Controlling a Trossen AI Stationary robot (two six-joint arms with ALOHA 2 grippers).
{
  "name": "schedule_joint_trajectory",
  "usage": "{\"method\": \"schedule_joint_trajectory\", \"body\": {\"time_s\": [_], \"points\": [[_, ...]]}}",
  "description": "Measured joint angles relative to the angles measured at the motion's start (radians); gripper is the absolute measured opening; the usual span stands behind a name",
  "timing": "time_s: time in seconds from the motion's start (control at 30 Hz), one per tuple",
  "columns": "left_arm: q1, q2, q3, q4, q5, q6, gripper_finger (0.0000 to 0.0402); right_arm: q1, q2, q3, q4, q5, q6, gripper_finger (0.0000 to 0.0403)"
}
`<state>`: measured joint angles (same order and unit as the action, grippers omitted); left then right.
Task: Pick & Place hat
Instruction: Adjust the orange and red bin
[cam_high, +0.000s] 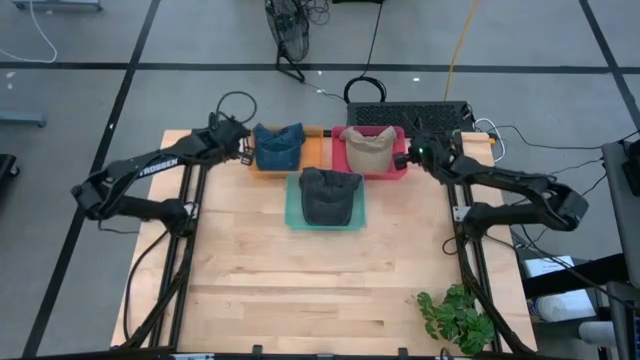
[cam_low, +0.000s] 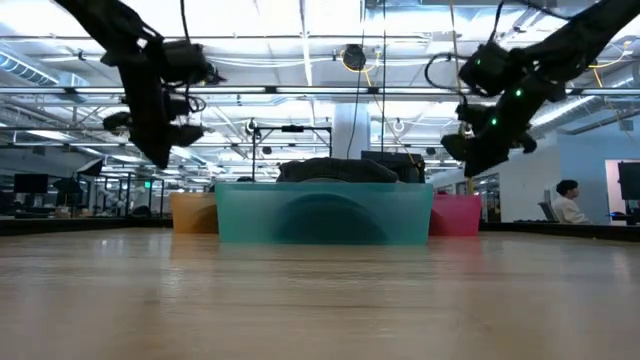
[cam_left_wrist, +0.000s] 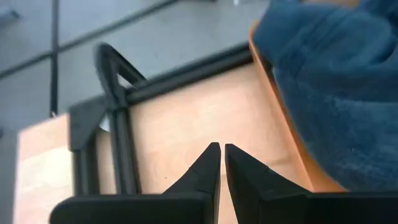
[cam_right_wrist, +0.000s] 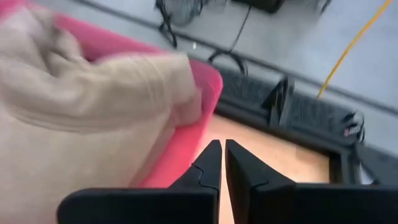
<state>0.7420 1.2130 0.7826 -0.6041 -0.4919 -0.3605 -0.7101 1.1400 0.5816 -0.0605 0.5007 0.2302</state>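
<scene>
Three hats lie in bins at the table's far side: a blue hat in an orange bin, a tan hat in a red bin, and a dark hat in a teal bin. My left gripper hovers just left of the orange bin, shut and empty; in its wrist view the blue hat lies beside it. My right gripper hovers just right of the red bin, shut and empty; in its wrist view the tan hat lies beside it.
A black keyboard-like device with cables sits behind the red bin. A green plant stands at the near right corner. The near half of the wooden table is bare wood.
</scene>
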Motion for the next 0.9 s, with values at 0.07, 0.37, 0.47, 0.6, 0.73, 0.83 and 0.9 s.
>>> {"method": "schedule_joint_trajectory", "body": {"time_s": [0.07, 0.37, 0.47, 0.6, 0.73, 0.83, 0.9], "points": [[0.025, 0.034, 0.000, 0.008, 0.024, 0.000, 0.0035, -0.045, 0.037, 0.000, -0.001, -0.038, 0.009, 0.0002], [0.066, 0.144, 0.000, 0.068, 0.130, 0.024, 0.0035, -0.163, 0.151, 0.000, 0.003, -0.300, 0.020, 0.0001], [0.070, 0.173, 0.000, 0.095, 0.197, 0.039, 0.0035, -0.167, 0.171, 0.000, 0.015, -0.319, 0.021, 0.0001], [0.080, 0.232, 0.000, 0.076, 0.188, 0.042, 0.0035, -0.167, 0.177, 0.000, 0.035, -0.321, 0.020, 0.0001], [0.085, 0.285, 0.000, 0.098, 0.187, 0.046, 0.0035, -0.166, 0.177, 0.000, 0.038, -0.337, 0.020, 0.0000], [0.078, 0.308, 0.000, 0.146, 0.224, 0.071, 0.0035, -0.163, 0.177, 0.000, 0.042, -0.363, 0.020, 0.0000], [0.069, 0.316, 0.000, 0.167, 0.227, 0.071, 0.0035, -0.156, 0.177, 0.000, 0.047, -0.374, 0.020, 0.0000]]}}
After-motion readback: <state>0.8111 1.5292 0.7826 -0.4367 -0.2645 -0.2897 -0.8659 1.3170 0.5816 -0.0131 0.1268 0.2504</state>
